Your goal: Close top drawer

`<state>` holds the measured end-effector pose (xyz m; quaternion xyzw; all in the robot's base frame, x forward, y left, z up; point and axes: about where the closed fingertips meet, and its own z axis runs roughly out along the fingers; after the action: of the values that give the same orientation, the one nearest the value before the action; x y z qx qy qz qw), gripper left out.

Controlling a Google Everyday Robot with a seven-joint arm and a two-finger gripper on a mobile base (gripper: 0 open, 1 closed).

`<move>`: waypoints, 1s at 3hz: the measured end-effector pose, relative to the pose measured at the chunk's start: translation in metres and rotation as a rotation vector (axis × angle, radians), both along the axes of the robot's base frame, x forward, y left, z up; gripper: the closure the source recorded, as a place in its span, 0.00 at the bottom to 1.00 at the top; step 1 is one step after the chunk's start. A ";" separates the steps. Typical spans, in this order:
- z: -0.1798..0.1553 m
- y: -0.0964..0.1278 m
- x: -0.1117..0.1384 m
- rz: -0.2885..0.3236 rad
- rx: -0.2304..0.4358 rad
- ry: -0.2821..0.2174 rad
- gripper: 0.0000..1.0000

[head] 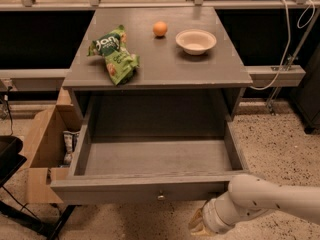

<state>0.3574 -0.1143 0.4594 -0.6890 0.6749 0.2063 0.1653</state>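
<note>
Below the grey cabinet top [165, 69], the top drawer [125, 190] stands pulled out, its long axis left to right and its knob [161, 196] facing the camera. The gripper [196, 225] sits just under the front panel at lower right, partly cut off; whether it is open or closed cannot be told. The white lettering on the green bag [114, 54] is unreadable.

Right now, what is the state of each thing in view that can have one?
Wide grey wooden top drawer: pulled far out, nothing visible inside.
Pale end effector: low, just below the right part of the drawer's front panel.
Small beige round bowl: upright, empty.
Green crinkled snack bag: lying flat.
Brown cardboard box: open, on the floor.
</note>
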 end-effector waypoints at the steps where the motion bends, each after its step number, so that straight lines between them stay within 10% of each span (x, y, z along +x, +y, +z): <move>1: 0.000 -0.004 0.013 -0.003 -0.002 -0.009 1.00; 3: 0.003 0.002 0.043 0.014 0.001 -0.034 1.00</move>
<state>0.4007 -0.1121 0.4623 -0.6972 0.6669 0.1959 0.1755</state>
